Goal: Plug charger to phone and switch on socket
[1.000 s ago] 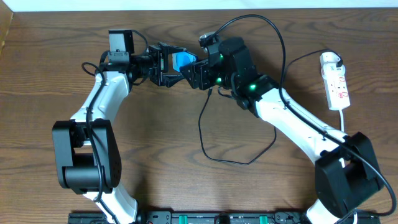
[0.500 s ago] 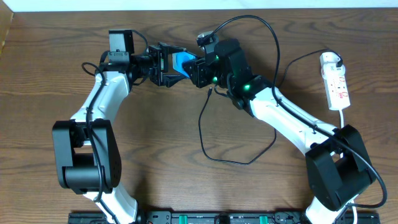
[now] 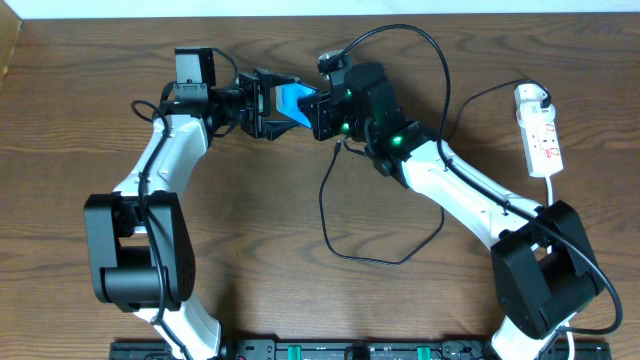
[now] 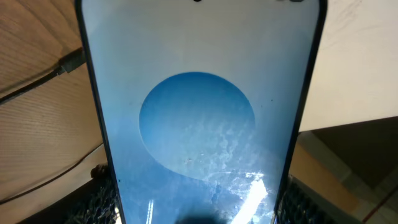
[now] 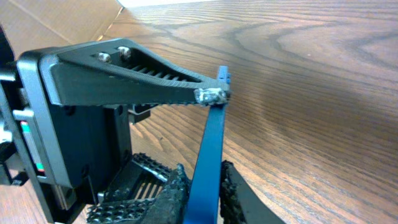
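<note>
Dark wood-grain desk [image 3: 250, 290], pale strip beyond its far edge. The phone [image 4: 199, 124] hangs above it, pinched across its width between the left jaws; the right jaws clamp its flat faces from opposite.

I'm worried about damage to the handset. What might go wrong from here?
The phone is clamped edge-on in the left gripper with the right gripper crowding its free end; a misaligned push may twist or drop it. The charger cable loops under the right arm toward the socket and may snag.
</note>
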You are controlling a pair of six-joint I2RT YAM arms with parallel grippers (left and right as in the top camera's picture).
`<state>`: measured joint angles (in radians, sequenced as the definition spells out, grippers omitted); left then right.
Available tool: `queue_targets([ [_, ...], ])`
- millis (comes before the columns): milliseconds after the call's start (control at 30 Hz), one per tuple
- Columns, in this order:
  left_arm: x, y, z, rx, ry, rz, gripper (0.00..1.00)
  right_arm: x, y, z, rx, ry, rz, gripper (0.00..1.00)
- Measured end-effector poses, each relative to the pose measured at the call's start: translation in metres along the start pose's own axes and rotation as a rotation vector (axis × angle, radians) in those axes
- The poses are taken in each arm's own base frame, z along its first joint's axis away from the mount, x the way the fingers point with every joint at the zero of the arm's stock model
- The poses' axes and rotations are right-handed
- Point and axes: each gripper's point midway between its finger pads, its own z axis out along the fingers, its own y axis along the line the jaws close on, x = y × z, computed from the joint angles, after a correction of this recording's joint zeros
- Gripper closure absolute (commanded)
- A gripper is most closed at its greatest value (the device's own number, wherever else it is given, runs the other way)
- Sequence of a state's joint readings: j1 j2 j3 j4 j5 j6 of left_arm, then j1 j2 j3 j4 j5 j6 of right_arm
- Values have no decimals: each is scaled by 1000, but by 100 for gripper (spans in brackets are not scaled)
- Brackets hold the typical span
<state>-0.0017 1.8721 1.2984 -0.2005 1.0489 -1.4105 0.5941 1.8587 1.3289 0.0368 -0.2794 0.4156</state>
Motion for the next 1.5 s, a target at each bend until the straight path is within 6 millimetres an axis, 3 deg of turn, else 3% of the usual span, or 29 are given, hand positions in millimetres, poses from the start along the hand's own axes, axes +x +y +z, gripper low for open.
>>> queue_targets([
  [100,0,0,0,0,2,0,30,0,-2,0,11,-3,9,98],
  [367,0,-1,-1,3,3,2,28,-2,-4,0,22,-12,30,99],
  [533,1,-1,-1,4,4,-1,8,-5,-6,-1,18,-20,73,99],
  [700,3,-2,0,6,19,10,0,-13,-16,-5,4,-31,173,99],
  [933,4,-2,0,6,22,39,0,-34,-56,-21,13,-68,393,99],
  [1067,4,-2,0,7,22,91,8,-39,-69,-26,8,-76,549,99],
  [1333,-7,-1,0,-3,-40,236,24,-34,-62,-26,-31,-40,968,99],
  [1500,-14,-17,0,40,-92,345,26,-30,-49,-23,-58,-7,1175,99],
])
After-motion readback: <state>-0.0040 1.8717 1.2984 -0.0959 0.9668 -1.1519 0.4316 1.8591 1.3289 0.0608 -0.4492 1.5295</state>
